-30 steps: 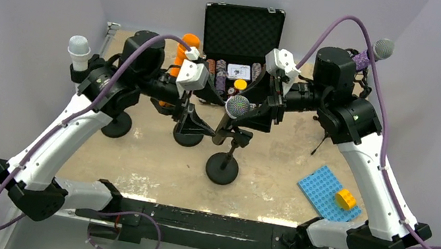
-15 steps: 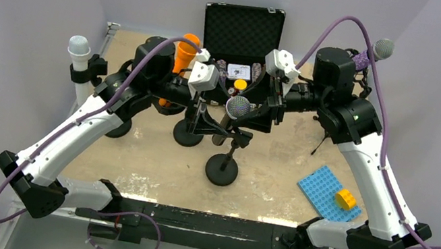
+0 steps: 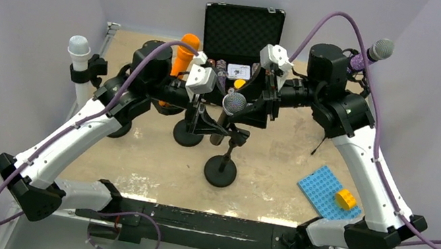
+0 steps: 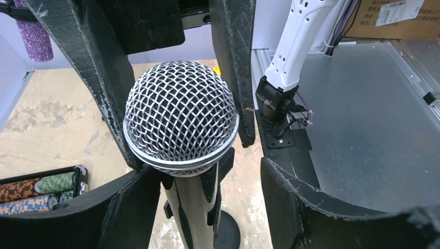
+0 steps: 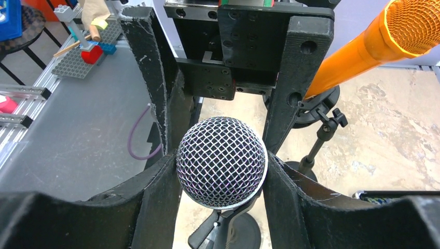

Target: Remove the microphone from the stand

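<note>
The microphone (image 3: 234, 103) has a silver mesh head and a pale body, and stands upright in the clip of a black stand (image 3: 222, 169) at mid-table. My right gripper (image 3: 257, 103) is shut on the mesh head (image 5: 222, 162), with both fingers pressed against its sides. My left gripper (image 3: 208, 122) is open around the microphone's body (image 4: 194, 207), just under the head. Its left finger (image 4: 124, 207) is close to the body. A wide gap separates the body from the right finger (image 4: 296, 207). The round stand base (image 4: 228, 236) shows below.
An orange microphone (image 3: 183, 56) on its own stand stands just behind my left wrist. A white one (image 3: 79, 48) is at far left and a purple one (image 3: 374, 52) at far right. An open black case (image 3: 242, 32) of poker chips sits behind. A blue plate (image 3: 328, 191) with a yellow brick (image 3: 346, 199) lies front right.
My left arm has swung right, bringing its open gripper around the microphone's body. My right gripper, on the head, has shifted slightly left and back, and the head moved with it.
</note>
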You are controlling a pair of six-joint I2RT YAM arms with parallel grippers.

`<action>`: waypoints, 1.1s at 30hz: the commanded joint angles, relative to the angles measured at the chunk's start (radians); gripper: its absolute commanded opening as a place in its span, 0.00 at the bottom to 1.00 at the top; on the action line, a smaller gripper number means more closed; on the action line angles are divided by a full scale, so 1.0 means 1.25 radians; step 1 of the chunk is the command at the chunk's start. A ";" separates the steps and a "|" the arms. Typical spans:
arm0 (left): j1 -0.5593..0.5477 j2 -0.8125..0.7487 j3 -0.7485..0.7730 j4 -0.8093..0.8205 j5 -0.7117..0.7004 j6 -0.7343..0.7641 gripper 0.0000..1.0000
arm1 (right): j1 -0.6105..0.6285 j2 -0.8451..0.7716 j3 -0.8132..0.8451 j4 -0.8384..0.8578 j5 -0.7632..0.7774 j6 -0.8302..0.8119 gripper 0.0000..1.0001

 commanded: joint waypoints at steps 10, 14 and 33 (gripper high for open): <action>-0.003 0.052 0.017 0.103 0.035 -0.052 0.35 | 0.008 -0.016 0.017 0.109 -0.021 0.043 0.31; -0.003 0.035 -0.002 0.105 0.008 -0.045 0.00 | 0.008 -0.034 0.013 0.112 0.114 0.076 0.84; -0.002 -0.018 -0.058 0.181 -0.142 -0.174 0.00 | 0.006 -0.324 -0.402 0.018 0.325 0.005 0.92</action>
